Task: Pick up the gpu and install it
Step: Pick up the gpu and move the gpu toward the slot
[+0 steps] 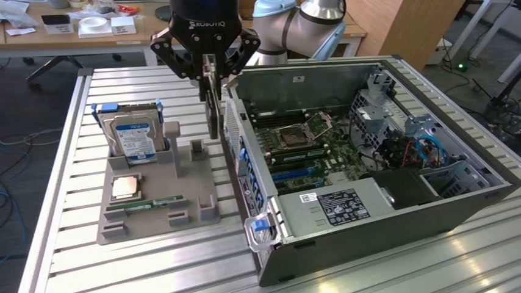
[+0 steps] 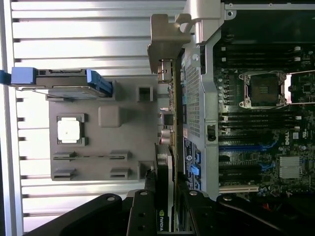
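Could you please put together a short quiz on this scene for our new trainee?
1. True or false: the gripper grips the graphics card on edge beside the open computer case.
2. Where is the hard drive? A) standing in the grey holder B) inside the computer case C) in the gripper
3. Which small square part lies flat on the holder near the memory stick?
Key: 1 true; 2 A; 3 the processor chip.
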### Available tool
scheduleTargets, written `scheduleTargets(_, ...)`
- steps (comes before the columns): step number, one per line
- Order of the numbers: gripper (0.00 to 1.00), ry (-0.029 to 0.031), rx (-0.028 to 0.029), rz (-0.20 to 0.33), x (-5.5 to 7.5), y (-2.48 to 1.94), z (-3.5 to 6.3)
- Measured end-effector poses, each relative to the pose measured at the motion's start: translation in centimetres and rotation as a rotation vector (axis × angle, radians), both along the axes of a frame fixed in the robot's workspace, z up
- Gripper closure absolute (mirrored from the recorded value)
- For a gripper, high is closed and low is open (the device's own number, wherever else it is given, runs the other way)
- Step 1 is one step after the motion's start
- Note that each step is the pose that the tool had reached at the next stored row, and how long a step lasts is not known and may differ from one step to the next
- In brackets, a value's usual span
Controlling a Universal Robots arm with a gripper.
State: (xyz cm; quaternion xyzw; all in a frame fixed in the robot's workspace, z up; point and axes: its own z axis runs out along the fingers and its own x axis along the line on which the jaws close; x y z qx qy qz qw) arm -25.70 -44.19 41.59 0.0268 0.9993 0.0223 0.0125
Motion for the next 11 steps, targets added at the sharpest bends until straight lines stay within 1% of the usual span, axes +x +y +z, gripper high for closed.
scheduleTargets(11, 0.74, 0.0, 0.0, 0.0, 0.77, 0.0, 0.0)
